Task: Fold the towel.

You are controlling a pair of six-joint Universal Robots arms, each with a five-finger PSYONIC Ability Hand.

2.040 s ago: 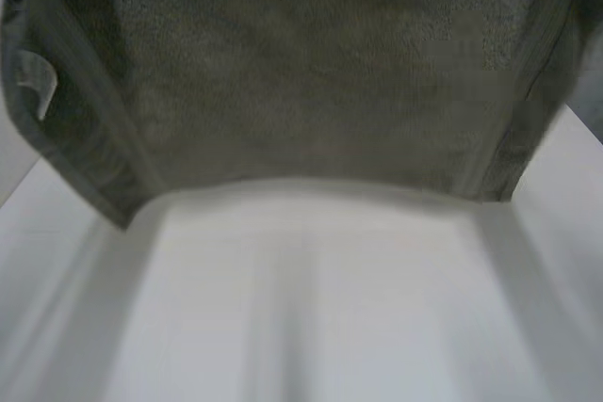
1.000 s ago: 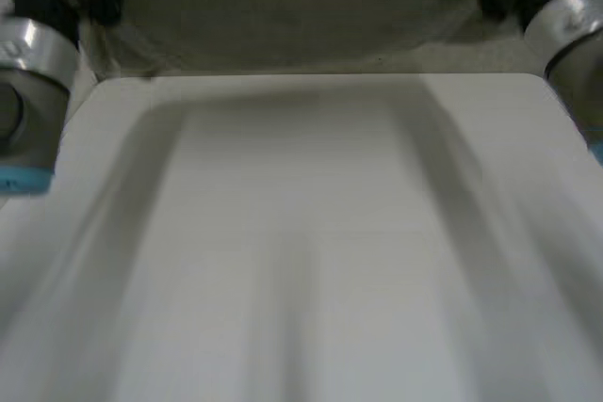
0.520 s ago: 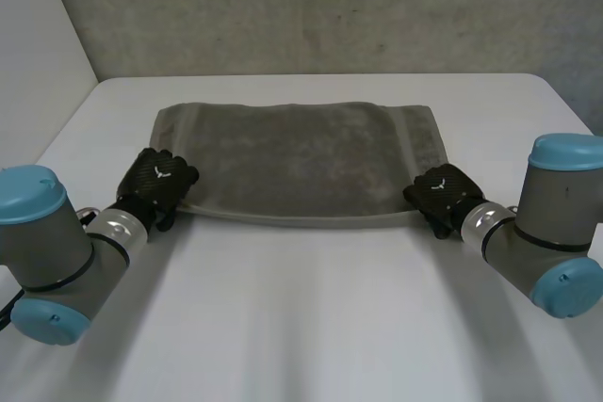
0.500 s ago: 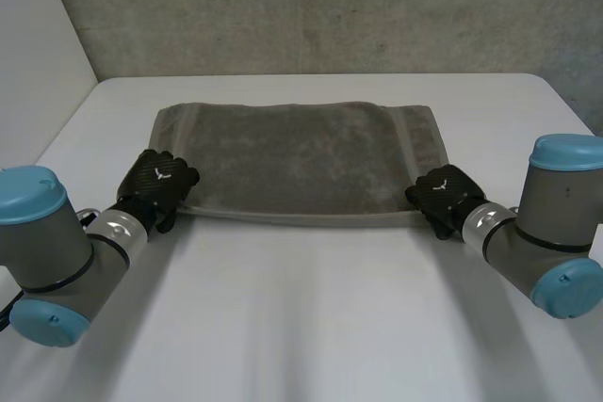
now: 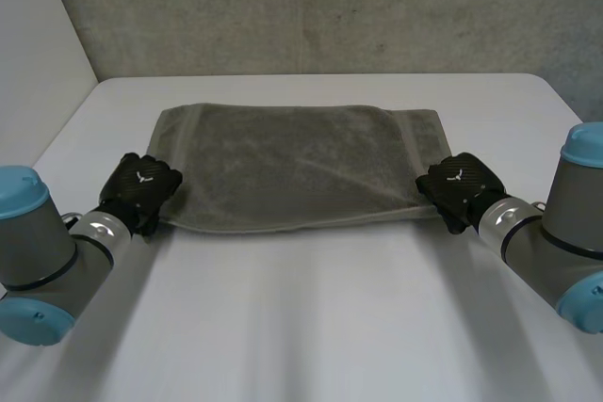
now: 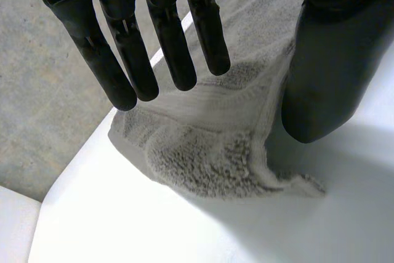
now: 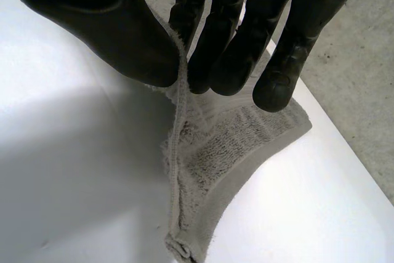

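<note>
Towel (image 5: 297, 167) — grey, seemingly doubled, lying flat mid-table (image 5: 311, 327). Left hand (image 5: 139, 192) at its 8 o'clock corner: fingers (image 6: 166, 41) straight, spread from the thumb, holding nothing. Right hand (image 5: 459, 185) at 4 o'clock pinches the hem, likely to square it. Concrete wall (image 5: 330, 7) at 12 — nothing obstructs.
</note>
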